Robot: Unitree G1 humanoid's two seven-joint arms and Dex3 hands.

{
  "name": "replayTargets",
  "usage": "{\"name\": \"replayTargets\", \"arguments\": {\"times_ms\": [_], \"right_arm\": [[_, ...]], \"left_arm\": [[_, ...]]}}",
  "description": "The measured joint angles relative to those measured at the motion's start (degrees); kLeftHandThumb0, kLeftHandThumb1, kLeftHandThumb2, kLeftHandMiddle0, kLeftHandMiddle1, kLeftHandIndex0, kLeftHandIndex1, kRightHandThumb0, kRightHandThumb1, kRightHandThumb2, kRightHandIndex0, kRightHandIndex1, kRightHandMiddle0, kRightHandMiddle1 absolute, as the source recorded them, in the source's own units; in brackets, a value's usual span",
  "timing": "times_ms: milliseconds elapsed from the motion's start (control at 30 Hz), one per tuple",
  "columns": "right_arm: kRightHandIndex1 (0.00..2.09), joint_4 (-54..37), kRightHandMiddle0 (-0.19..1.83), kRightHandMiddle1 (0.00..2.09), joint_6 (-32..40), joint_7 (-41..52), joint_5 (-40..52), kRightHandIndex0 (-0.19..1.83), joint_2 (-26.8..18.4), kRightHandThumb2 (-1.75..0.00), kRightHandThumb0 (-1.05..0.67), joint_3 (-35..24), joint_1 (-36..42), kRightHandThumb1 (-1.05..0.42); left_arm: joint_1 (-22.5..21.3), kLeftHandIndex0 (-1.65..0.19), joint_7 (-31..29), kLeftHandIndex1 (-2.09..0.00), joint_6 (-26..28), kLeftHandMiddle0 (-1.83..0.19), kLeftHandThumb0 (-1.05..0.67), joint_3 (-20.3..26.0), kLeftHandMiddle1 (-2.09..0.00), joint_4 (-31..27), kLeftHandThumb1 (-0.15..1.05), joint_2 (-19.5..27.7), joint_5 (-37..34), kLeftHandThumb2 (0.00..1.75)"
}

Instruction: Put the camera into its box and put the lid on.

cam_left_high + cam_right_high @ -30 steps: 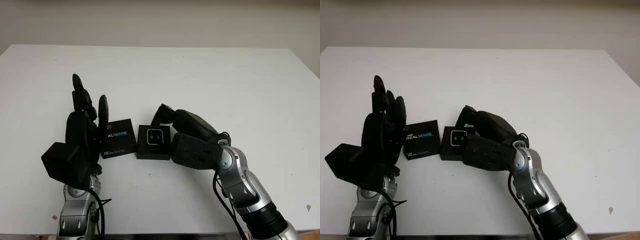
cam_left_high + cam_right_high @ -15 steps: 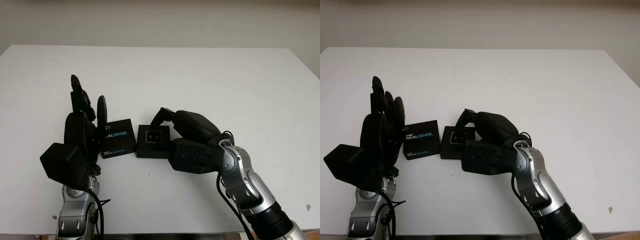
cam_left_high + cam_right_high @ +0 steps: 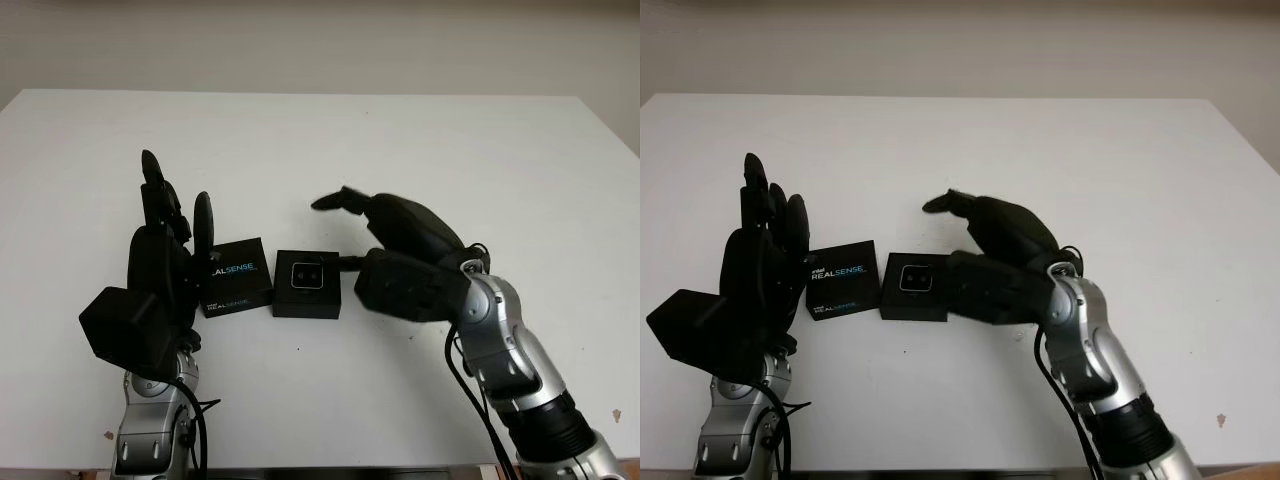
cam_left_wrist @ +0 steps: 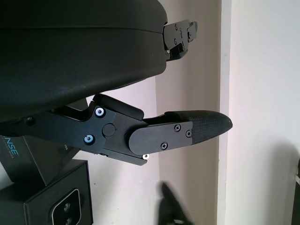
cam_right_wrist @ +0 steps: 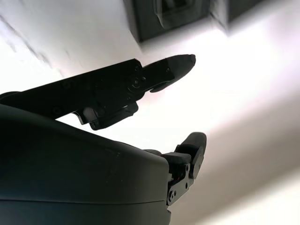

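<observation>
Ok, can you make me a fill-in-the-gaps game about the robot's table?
The small silver camera sits inside the open black ____. The flat black lid with blue lettering lies on the white ____. Both the left hand and the right hand hold ____.
Missing words: box; table; nothing.

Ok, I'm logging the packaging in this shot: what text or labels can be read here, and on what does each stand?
"REALSENSE": white and blue lettering on the top of the black lid lying beside the open box.
A small mark above that word: too small to read.
A pale line of print on the lid's front edge: too small to read.
The camera in the box: no readable text.
</observation>
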Motion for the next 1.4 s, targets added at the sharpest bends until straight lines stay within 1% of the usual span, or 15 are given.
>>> {"name": "replayTargets", "arguments": {"times_ms": [100, 167, 200, 233, 300, 400, 600, 700, 800, 900, 933, 967, 1067, 1100, 1400], "right_arm": [[0.24, 1.5, 0.13, 1.28, -3.0, -3.0, 6.4, 0.46, 2.3, -0.06, -0.46, -4.2, -2.2, -0.99], [0.34, 2.6, 0.13, 1.36, -3.5, -3.6, 9.8, 0.51, 3.1, -0.06, -0.46, -6.1, -2.8, -1.01], [0.5, 3.5, 0.13, 1.4, -4.2, -3.9, 11.2, 0.47, 3.5, -0.06, -0.45, -6.8, -3.0, -1.01], [0.75, 4.7, 0.11, 1.44, -5.2, -4.2, 12.6, 0.37, 3.8, -0.05, -0.42, -7.3, -3.0, -1.01], [1.04, 7.5, 0.05, 1.56, -8.0, -4.4, 16.2, 0.2, 4.4, -0.06, -0.41, -8.5, -3.0, -1.03], [1.14, 12.2, 0.01, 1.6, -11.8, -4.1, 20.2, 0.11, 4.8, -0.08, -0.45, -9.8, -3.2, -1.04], [1.11, 21.1, -0.01, 1.52, -11.1, -0.1, 29.5, 0.02, 4.8, -0.17, -0.45, -13.6, -4.4, -1.05], [1.04, 25.5, -0.09, 1.45, -10.2, 2.0, 33.8, -0.02, 4.7, -0.27, -0.45, -16.0, -5.5, -1.05], [1.0, 28.1, -0.17, 1.39, -9.6, 3.0, 36.3, -0.05, 4.7, -0.32, -0.46, -17.0, -6.1, -1.05], [0.91, 29.6, -0.19, 1.35, -8.7, 3.2, 39.1, -0.09, 5.0, -0.33, -0.55, -18.4, -6.3, -1.05], [0.86, 29.7, -0.19, 1.29, -8.2, 3.1, 39.9, -0.1, 5.1, -0.34, -0.56, -18.7, -6.4, -1.05], [0.77, 29.7, -0.19, 1.11, -7.6, 2.9, 40.6, -0.12, 5.3, -0.37, -0.58, -19.1, -6.4, -1.05], [0.56, 29.7, -0.19, 0.77, -5.6, 2.2, 42.9, -0.12, 6.0, -0.43, -0.59, -20.1, -6.5, -1.05], [0.52, 29.6, -0.19, 0.74, -5.1, 1.9, 43.2, -0.11, 6.2, -0.44, -0.58, -20.3, -6.5, -1.05], [0.4, 29.3, -0.19, 0.84, -2.6, 0.1, 44.8, -0.01, 6.6, -0.48, -0.55, -20.7, -6.5, -1.05]], "left_arm": [[0.0, 0.14, 1.0, -0.03, -2.0, 0.13, -0.65, 0.8, -0.05, 0.4, 1.05, 0.0, 0.3, 0.43], [0.0, 0.07, 2.0, -0.07, -4.4, 0.05, -0.6, 1.4, -0.08, 1.1, 1.05, 0.0, 1.0, 0.38], [0.0, 0.03, 2.5, -0.09, -5.4, 0.01, -0.59, 1.8, -0.09, 1.4, 1.05, 0.2, 1.6, 0.36], [-0.1, -0.01, 3.0, -0.11, -6.3, -0.04, -0.57, 2.2, -0.11, 1.6, 1.05, 0.5, 2.0, 0.31], [-0.3, -0.12, 3.5, -0.16, -7.2, -0.19, -0.58, 3.2, -0.13, 2.2, 1.05, 1.8, 3.4, 0.25], [-0.8, -0.17, 2.5, -0.18, -7.6, -0.28, -0.59, 4.3, -0.13, 3.0, 1.05, 6.0, 6.1, 0.2], [-1.0, -0.15, -7.8, -0.12, -4.2, -0.23, -0.68, 5.8, -0.05, 3.1, 1.0, 18.9, 8.9, 0.06], [-1.8, -0.15, -12.7, -0.11, -5.9, -0.22, -0.72, 6.1, -0.05, 5.3, 0.97, 25.5, 9.8, 0.05], [-2.9, -0.11, -17.3, -0.08, -6.5, -0.18, -0.71, 5.8, -0.04, 7.8, 0.93, 29.8, 9.9, 0.04], [-4.8, -0.05, -21.9, -0.04, -6.5, -0.1, -0.74, 3.5, -0.02, 9.4, 0.92, 34.2, 12.1, 0.04], [-5.4, -0.03, -23.0, -0.04, -6.4, -0.07, -0.74, 2.8, -0.01, 9.9, 0.92, 35.2, 12.7, 0.05], [-6.1, -0.01, -24.1, -0.03, -6.2, -0.04, -0.76, 2.2, -0.01, 10.1, 0.92, 35.8, 13.2, 0.05], [-8.3, 0.03, -27.1, -0.02, -5.7, 0.02, -0.75, -0.1, -0.02, 11.0, 0.9, 37.6, 14.3, 0.05], [-9.0, 0.04, -27.9, -0.02, -5.7, 0.03, -0.75, -0.9, -0.02, 11.5, 0.9, 38.1, 14.9, 0.05], [-14.2, 0.08, -31.4, -0.03, -8.0, 0.04, -0.74, -7.2, -0.05, 17.2, 0.9, 40.1, 19.4, 0.05]]}}
